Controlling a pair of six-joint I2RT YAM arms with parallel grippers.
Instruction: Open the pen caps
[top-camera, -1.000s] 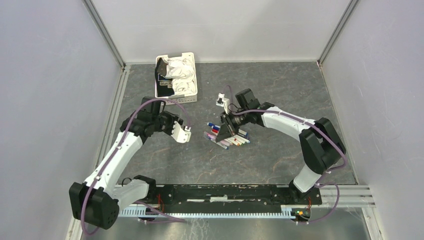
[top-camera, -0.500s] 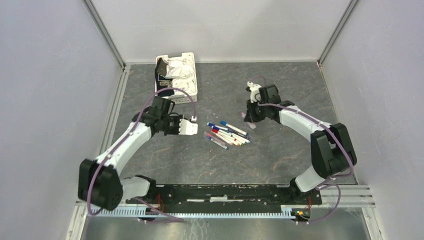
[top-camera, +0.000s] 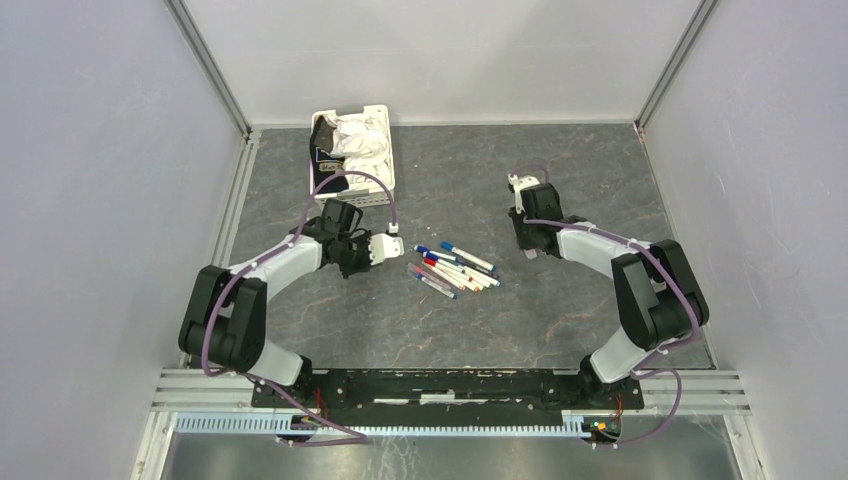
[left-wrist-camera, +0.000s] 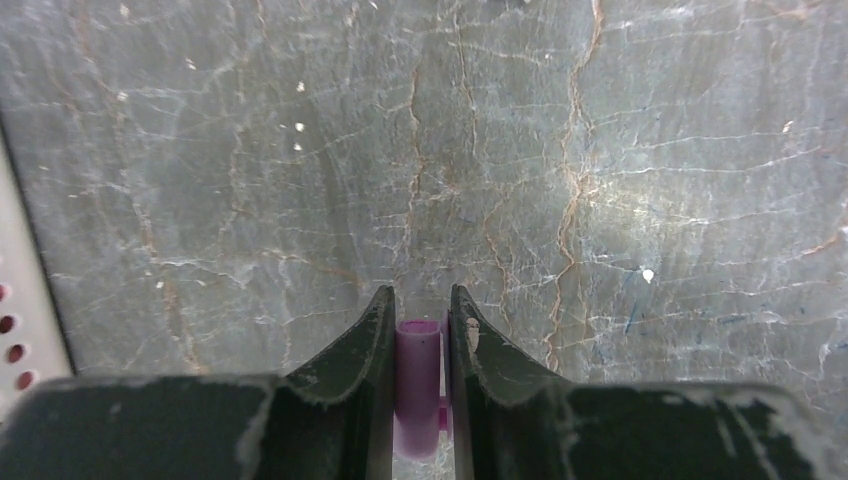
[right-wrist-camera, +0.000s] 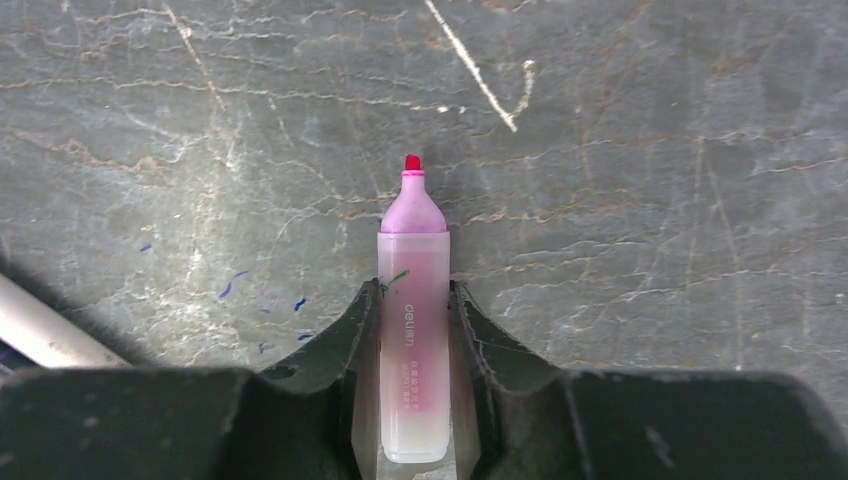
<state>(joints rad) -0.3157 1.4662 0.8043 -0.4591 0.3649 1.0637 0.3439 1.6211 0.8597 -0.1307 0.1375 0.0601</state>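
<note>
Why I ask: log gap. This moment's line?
left gripper: shut on pink cap | right gripper: shut on uncapped highlighter

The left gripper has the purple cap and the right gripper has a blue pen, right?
Not quite. The left gripper does hold the purple cap, but the right gripper holds a pink highlighter with its tip bare, not a blue pen. The right wrist view shows it.

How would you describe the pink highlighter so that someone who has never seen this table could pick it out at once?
Start at the grey stone-patterned table and find the right arm's claw, to the right of the heap of thin pens. The pink highlighter is clamped in it. Unlike those slim white pens, it is stubby, translucent pink and uncapped, its red tip bare.
</note>
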